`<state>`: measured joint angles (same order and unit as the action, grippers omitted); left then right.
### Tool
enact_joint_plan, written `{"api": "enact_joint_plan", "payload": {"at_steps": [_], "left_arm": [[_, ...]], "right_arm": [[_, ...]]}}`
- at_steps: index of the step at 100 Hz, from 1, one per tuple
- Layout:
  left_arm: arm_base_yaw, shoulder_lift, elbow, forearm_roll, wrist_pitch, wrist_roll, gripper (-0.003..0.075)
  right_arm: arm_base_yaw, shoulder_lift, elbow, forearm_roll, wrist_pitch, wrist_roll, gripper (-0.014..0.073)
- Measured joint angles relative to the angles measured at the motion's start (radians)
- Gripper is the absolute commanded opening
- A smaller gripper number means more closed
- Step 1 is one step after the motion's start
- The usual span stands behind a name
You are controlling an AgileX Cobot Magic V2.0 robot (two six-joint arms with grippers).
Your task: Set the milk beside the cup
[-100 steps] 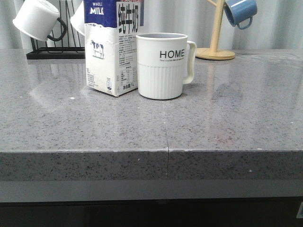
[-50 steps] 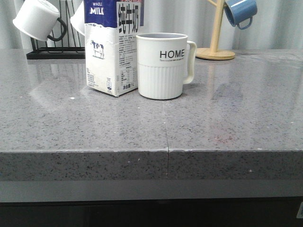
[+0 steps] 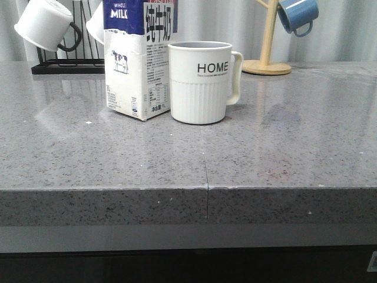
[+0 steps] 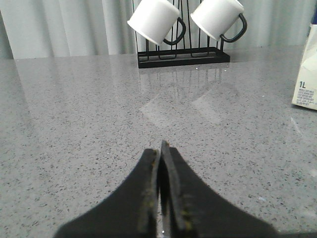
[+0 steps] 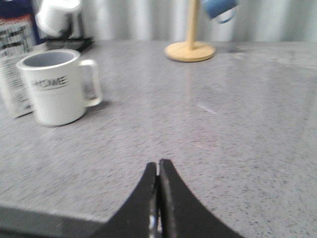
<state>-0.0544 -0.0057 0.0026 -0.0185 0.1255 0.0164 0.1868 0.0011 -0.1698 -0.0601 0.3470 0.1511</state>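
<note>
The milk (image 3: pixel 138 59), a tall white carton with a dark blue top and a small cow picture, stands upright on the grey counter, its side touching or nearly touching the cup (image 3: pixel 200 82). The cup is a cream mug with "HOME" lettering, its handle pointing right. Both show blurred in the right wrist view, the cup (image 5: pixel 54 87) beside the milk (image 5: pixel 15 64). A corner of the milk shows in the left wrist view (image 4: pixel 308 84). My left gripper (image 4: pixel 159 148) is shut and empty, low over the counter. My right gripper (image 5: pixel 158 166) is shut and empty near the counter's front edge. Neither gripper shows in the front view.
A black wire rack (image 3: pixel 68 62) with white black-handled mugs (image 3: pixel 44 25) stands at the back left, also in the left wrist view (image 4: pixel 183 54). A wooden mug tree (image 3: pixel 268 59) holding a blue mug (image 3: pixel 297 15) stands at the back right. The counter's front edge (image 3: pixel 206 188) is near.
The front view has shifted very slightly; the milk and the cup stand as before. No arm shows in the earlier frames.
</note>
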Motion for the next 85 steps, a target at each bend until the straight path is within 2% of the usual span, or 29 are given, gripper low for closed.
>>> {"api": "enact_joint_plan", "payload": {"at_steps": [12, 28, 85], "left_arm": [[0.000, 0.000, 0.000, 0.000, 0.000, 0.000, -0.0021], [0.000, 0.000, 0.000, 0.000, -0.001, 0.000, -0.0021], [0.000, 0.000, 0.000, 0.000, -0.001, 0.000, -0.0021]], "right_arm": [[-0.123, -0.005, 0.147, 0.060, -0.177, 0.000, -0.0047], [-0.232, -0.011, 0.196, 0.070, -0.236, -0.017, -0.0047], [-0.241, -0.013, 0.199, 0.070, -0.269, -0.060, -0.0047]]}}
